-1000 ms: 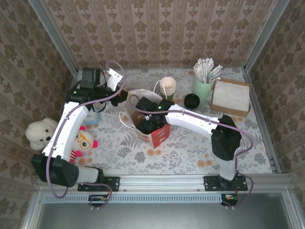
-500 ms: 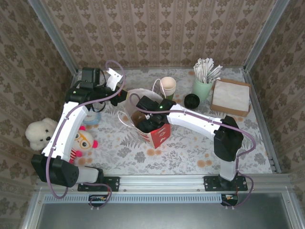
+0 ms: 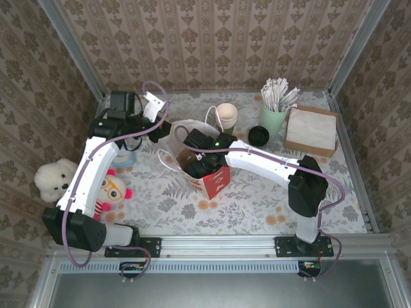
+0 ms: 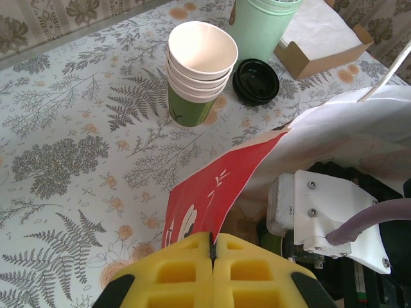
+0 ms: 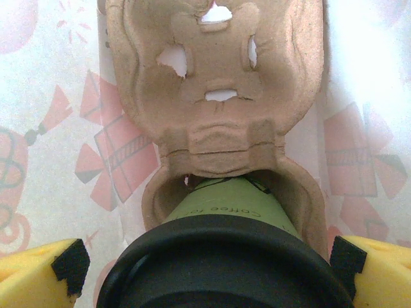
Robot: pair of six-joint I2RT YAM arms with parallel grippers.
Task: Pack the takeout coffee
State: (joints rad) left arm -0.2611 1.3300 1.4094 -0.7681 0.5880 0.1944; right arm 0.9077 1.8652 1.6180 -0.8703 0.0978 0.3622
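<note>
The takeout coffee, a green paper cup with a black lid, stands in a pocket of a brown pulp cup carrier at the bottom of the red and white paper bag. My right gripper reaches down into the bag and is open, one yellow finger on each side of the lid. My left gripper is shut on the bag's red rim, holding the mouth apart at the bag's left.
Behind the bag stand a stack of unlidded cups, a loose black lid, a mint cup of wrapped sticks and a napkin box. Plush toys lie at the left edge.
My right arm has shifted slightly inside the bag. The left arm keeps its hold on the rim and has not moved.
</note>
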